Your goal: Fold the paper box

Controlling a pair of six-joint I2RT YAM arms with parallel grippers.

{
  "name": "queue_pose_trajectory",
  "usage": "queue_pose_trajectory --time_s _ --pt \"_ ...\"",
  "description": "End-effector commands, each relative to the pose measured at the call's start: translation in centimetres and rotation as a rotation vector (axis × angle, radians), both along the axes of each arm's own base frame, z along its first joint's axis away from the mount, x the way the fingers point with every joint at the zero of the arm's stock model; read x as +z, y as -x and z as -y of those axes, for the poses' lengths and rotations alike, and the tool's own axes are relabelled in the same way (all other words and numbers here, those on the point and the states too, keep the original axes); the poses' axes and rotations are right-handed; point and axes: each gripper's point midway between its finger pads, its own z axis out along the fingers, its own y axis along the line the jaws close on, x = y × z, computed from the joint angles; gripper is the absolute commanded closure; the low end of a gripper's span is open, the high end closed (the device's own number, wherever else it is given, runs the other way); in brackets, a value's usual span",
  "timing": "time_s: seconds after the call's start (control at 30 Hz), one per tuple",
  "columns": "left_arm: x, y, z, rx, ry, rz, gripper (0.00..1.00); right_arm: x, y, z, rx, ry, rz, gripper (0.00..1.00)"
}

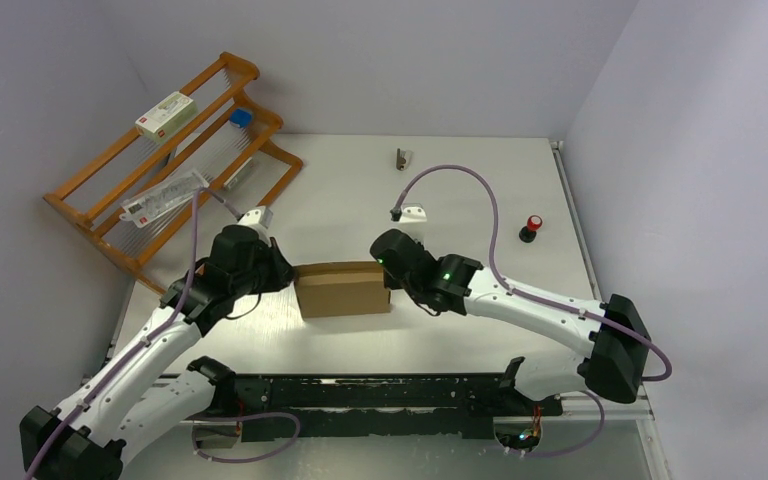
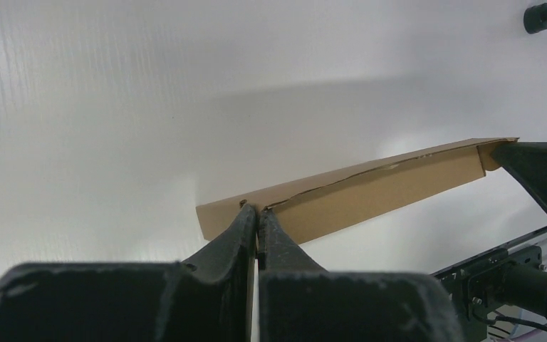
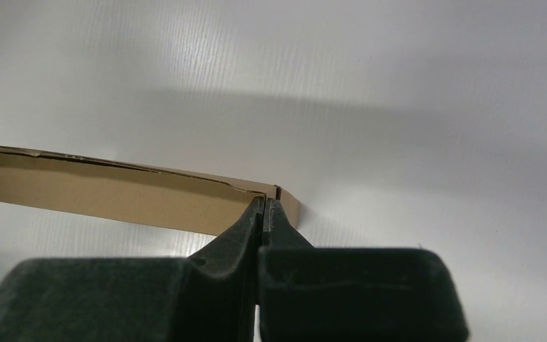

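Observation:
The paper box [image 1: 342, 290] is a shallow brown cardboard mailer standing open on the white table between both arms. My left gripper [image 1: 288, 278] is shut, its tips touching the box's left end; in the left wrist view the gripper [image 2: 258, 210] meets the box [image 2: 384, 189] near its corner, at the upper edge. My right gripper [image 1: 388, 272] is shut at the box's right end; in the right wrist view the gripper [image 3: 265, 201] touches the box [image 3: 114, 196] at its corner. I cannot tell whether any cardboard lies between either pair of fingers.
A wooden rack [image 1: 160, 160] stands at the back left with a white carton with red print [image 1: 166, 114] on it. A red-topped knob [image 1: 531, 228], a small white part [image 1: 413, 212] and a small metal piece [image 1: 401, 158] lie behind the box. A black rail [image 1: 360, 395] runs along the near edge.

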Motion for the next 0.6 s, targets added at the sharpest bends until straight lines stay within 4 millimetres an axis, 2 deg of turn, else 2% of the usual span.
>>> queue_pose_trajectory --time_s 0.0,0.33,0.57 --pt "2.0 0.1 1.9 -0.033 0.102 0.046 0.95 0.8 0.4 -1.3 -0.008 -0.08 0.023 1.0" --pt "1.4 0.9 2.4 -0.041 0.12 0.038 0.95 -0.8 2.0 -1.8 0.015 -0.076 0.061 1.0" --pt "0.9 1.1 2.2 -0.035 0.092 0.045 0.95 -1.0 2.7 -2.1 0.041 -0.061 0.107 1.0"
